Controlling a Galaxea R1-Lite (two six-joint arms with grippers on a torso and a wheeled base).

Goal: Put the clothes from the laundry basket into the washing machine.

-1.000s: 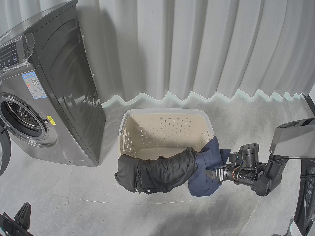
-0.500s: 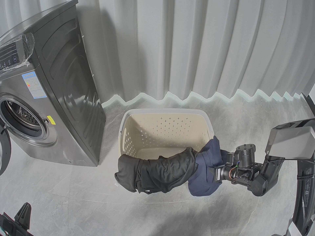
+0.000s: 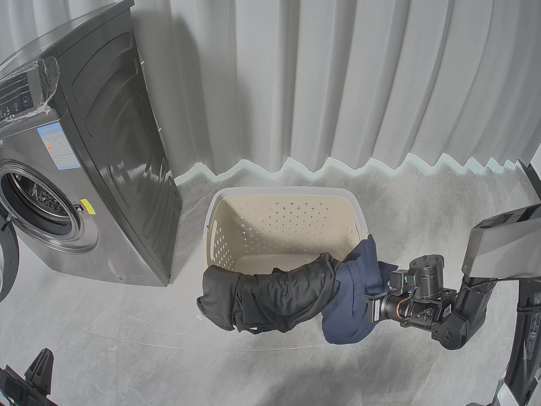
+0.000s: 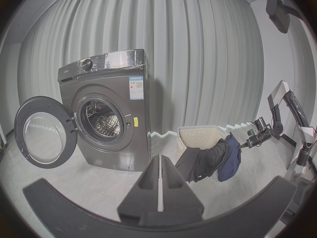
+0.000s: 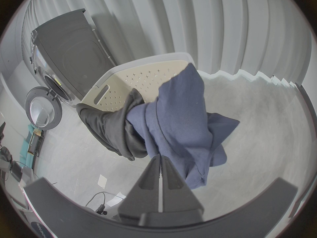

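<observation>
Head view has the laundry basket (image 3: 282,191) at the centre of the frame. Two garments are draped over its near rim and hang down the outside wall. A charcoal garment (image 3: 270,300) sits at lower centre, and a navy garment (image 3: 352,300) is bunched against it on the right.

Both are soft, limp and light, and will sag and trail when lifted. They overlap at the rim, so pulling one may well drag the other along. A thick gathered fold near the top of the navy bundle looks like the best hold, since a loose hem could slip out.

In the right wrist view, the right gripper (image 5: 160,157) has its jaws pressed together with the tips buried in the navy cloth, apparently pinching a fold. The left gripper (image 4: 160,159) is clenched on nothing, low in the left wrist view and well apart from the basket.

The basket's perforated beige interior shows only bare walls and floor. The washing machine (image 3: 107,142) stands at the left of the frame. Its round door (image 4: 44,133) is swung open, and the drum (image 4: 100,118) shows bare metal with no cloth visible inside.
</observation>
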